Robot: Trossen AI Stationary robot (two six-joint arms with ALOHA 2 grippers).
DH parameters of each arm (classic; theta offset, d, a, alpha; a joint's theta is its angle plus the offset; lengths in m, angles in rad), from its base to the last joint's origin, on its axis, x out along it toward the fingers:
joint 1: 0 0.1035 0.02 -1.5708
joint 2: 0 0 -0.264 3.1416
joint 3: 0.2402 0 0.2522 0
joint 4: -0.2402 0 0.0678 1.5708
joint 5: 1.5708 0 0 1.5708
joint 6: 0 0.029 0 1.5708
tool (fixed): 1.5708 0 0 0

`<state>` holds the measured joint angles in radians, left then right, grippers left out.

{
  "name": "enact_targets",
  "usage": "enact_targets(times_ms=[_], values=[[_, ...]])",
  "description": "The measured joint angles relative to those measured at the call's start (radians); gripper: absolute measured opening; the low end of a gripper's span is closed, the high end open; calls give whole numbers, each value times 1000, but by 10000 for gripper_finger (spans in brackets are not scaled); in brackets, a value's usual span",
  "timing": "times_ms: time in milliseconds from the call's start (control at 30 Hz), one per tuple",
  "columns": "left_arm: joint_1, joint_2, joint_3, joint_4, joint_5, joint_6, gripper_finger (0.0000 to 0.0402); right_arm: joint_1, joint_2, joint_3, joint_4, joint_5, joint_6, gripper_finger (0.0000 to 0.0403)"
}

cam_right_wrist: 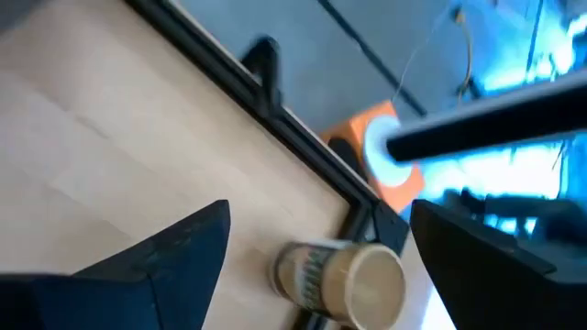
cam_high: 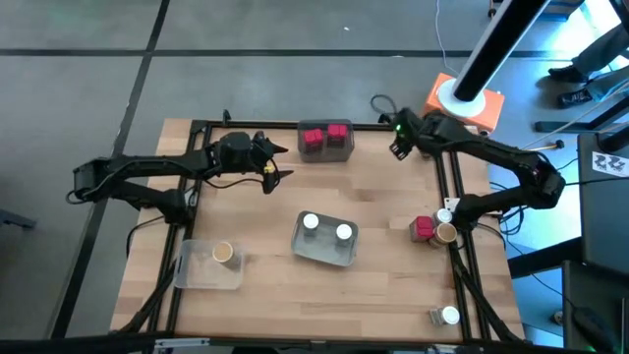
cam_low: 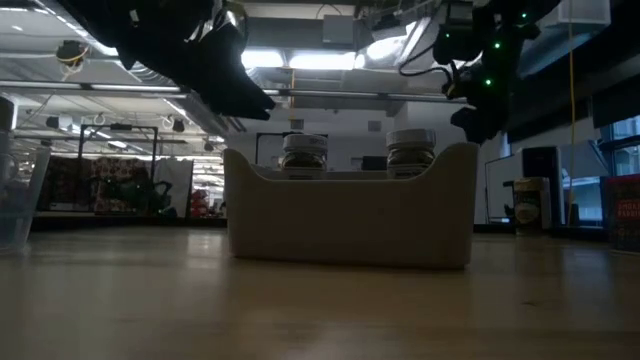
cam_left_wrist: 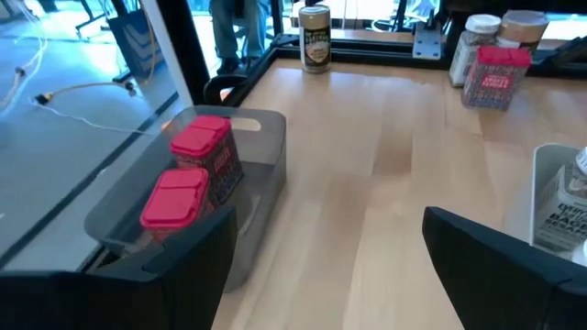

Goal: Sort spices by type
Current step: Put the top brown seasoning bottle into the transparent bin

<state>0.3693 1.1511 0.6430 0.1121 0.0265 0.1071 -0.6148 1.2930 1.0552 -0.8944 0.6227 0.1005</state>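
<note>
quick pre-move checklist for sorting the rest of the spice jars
1. Left tool open and empty: ok.
2. Right tool open and empty: ok.
3. Red jars sit together in the grey tray: ok.
4. White-topped jars sit together in the middle tray: ok.
5. All jars sorted: not ok; a red jar, a tan-topped jar and others stand loose at the table's right edge.
6. Which jar is next: cannot tell.

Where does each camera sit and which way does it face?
High: above the table, facing down; shows left gripper, right gripper.
Low: tabletop level, facing the middle tray; arms overhead.
Left wrist: on left arm, past its fingers toward red jars.
Right wrist: on right arm, past its fingers toward a tan-topped jar.
Shared: high and left wrist both show the red jars.
</note>
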Motion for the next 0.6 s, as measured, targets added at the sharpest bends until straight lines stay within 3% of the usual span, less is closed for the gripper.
enact_targets(times_ms=[100, 267, 600], values=[[0, 0, 0, -1, 0, 34, 329, -87, 0, 30, -30, -52, 3, 337], [-1, 0, 0, -3, 0, 88, 329, -230, 2, 36, -39, -235, 6, 337], [0, 0, 0, -5, 0, 192, 329, -305, 70, 67, -88, -267, 13, 337]])
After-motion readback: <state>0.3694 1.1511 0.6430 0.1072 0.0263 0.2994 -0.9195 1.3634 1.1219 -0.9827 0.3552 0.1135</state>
